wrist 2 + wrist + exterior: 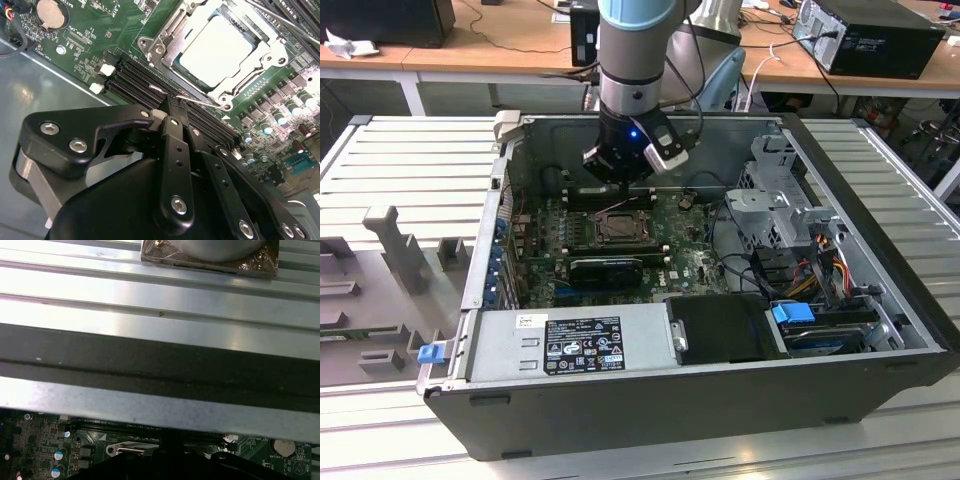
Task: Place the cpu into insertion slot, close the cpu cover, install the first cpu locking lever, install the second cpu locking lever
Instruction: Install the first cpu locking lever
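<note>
Step in hand: first cpu locking lever, as I judge it. The cpu and cover steps look done.
cpu [215, 50]: seated in the insertion slot [619, 226] amid the green motherboard [100, 30], pale top face up, lying flat.
cpu cover [172, 47]: down over the chip in the second wrist view; its silver frame rings the chip and the square window leaves the top bare.
Locking lever [200, 103]: a thin bright wire along the socket edge nearest my fingers. I cannot tell whether it is latched under its hook.
Other lever: thin metal rods cross beyond the far side of the socket; I cannot say whether one of them is the second lever.
My gripper [169, 107]: fingers drawn together to a single tip with nothing visibly between them, poised over the black memory slots [135, 80] just beside the socket, close to the wire's end. Contact with the wire: cannot tell.
Exterior view: gripper [612, 176] hangs inside the open computer case [880, 200], just behind the socket.
What this step calls for (judgement): the closed tip bearing on the wire, pushing it down and sideways under its catch, without scraping the slots.
Risk: the tip slipping off the springy wire.
</note>
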### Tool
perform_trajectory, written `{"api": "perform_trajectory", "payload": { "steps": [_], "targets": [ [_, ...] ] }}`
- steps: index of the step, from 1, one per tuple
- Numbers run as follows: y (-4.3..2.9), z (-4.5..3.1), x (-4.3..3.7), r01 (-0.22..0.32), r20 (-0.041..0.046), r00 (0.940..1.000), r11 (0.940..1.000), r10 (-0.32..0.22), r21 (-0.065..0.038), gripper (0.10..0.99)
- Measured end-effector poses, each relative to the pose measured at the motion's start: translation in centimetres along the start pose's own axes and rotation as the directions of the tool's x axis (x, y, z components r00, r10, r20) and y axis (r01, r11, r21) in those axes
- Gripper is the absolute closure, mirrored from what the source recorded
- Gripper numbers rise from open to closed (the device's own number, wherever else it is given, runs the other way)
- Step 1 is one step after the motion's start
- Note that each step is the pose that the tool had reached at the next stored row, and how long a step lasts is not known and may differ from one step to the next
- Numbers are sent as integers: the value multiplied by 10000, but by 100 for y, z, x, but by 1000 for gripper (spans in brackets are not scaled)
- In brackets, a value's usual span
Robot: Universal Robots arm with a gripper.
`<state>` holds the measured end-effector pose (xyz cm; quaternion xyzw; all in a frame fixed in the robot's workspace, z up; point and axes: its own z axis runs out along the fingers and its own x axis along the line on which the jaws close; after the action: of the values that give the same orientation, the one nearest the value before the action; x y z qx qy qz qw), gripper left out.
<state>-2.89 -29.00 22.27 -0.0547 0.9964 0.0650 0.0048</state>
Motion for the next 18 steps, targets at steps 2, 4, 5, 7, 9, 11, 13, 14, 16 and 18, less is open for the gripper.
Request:
{"api": "perform_trajectory", "payload": {
  "steps": [2, 4, 5, 7, 9, 11, 13, 14, 16, 18],
  "targets": [
    [-5, 18, -24, 14, 11, 10000, 10000, -14, 20, 980],
    [-9, 31, -40, 15, 19, 10000, 10000, -15, 23, 980],
    [-10, 38, -45, 15, 22, 10000, 10000, -15, 24, 980],
    [-12, 48, -49, 15, 26, 10000, 10000, -15, 24, 980],
    [-13, 56, -49, 15, 26, 10000, 10000, -15, 25, 980],
    [-14, 60, -50, 16, 25, 10000, 10000, -16, 27, 980],
    [-14, 64, -50, 16, 26, 10000, 10000, -16, 25, 980],
    [-14, 65, -50, 15, 26, 10000, 10000, -15, 25, 980],
    [-15, 69, -50, 16, 26, 10000, 10000, -16, 25, 980],
    [-15, 71, -51, 16, 26, 10000, 10000, -16, 25, 980]
  ]
}}
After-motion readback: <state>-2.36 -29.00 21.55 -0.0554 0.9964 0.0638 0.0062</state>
